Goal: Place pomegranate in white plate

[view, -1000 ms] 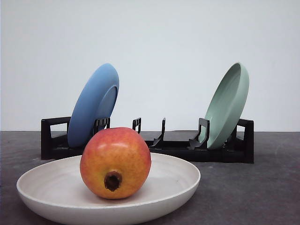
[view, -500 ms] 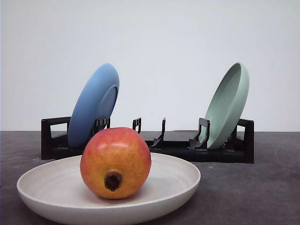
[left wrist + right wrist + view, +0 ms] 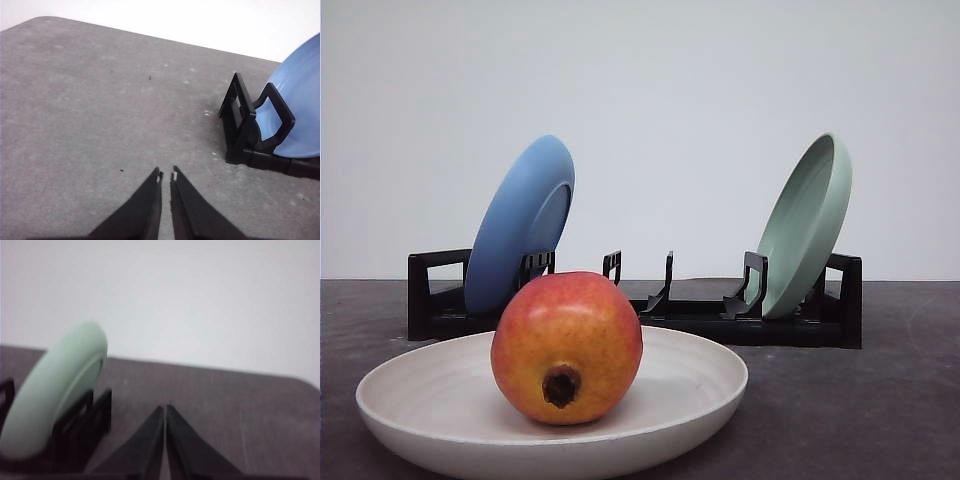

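Observation:
In the front view the pomegranate (image 3: 566,347), red shading to orange-yellow with its dark crown hole facing the camera, rests inside the white plate (image 3: 700,385) on the near part of the grey table. Nothing else touches the fruit. My left gripper (image 3: 165,176) hovers over bare table beside the rack's left end, its black fingers nearly together with only a thin slit between them and nothing held. My right gripper (image 3: 165,408) is shut, fingertips touching, empty, raised near the pale green plate.
A black dish rack (image 3: 700,312) stands across the table behind the white plate. A blue plate (image 3: 518,225) leans in its left end and a pale green plate (image 3: 807,225) in its right end. The rack's end (image 3: 245,125) and the blue plate (image 3: 300,110) lie close to the left gripper; the green plate (image 3: 55,385) is beside the right one.

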Controlling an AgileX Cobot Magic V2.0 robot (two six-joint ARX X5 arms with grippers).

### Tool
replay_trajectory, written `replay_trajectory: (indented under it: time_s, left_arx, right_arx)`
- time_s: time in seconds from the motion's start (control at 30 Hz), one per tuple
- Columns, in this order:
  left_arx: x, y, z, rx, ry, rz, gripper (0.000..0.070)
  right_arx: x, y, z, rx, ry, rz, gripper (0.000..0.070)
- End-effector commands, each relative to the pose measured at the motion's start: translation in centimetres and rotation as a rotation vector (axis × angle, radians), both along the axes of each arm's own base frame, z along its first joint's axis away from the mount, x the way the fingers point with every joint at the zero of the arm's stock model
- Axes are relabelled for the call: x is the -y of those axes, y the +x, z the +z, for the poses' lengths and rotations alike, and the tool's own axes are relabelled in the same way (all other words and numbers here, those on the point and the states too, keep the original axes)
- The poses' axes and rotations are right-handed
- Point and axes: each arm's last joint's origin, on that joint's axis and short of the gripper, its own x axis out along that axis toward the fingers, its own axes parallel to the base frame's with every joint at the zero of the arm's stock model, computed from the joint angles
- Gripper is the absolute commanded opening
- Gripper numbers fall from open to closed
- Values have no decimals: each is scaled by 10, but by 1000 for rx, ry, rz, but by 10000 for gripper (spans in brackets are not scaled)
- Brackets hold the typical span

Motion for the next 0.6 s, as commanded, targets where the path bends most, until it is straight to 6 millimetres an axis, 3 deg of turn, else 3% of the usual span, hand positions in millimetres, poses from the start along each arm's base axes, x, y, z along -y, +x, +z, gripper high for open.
replay_trajectory:
  time_s: [0.0,0.37,0.57]
  left_arx:
    - [0,0,-3,-13,-4,0,12]
    - [0,0,-3,-13,-4,0,11]
    - [0,0,-3,-13,-4,0,11]
  right_arx:
    - [0,0,-4,-29,-14,-7,0]
    - [1,-2,-26,-248,-28,-25,0]
    - [1,-2,-25,-245,8,-25,0]
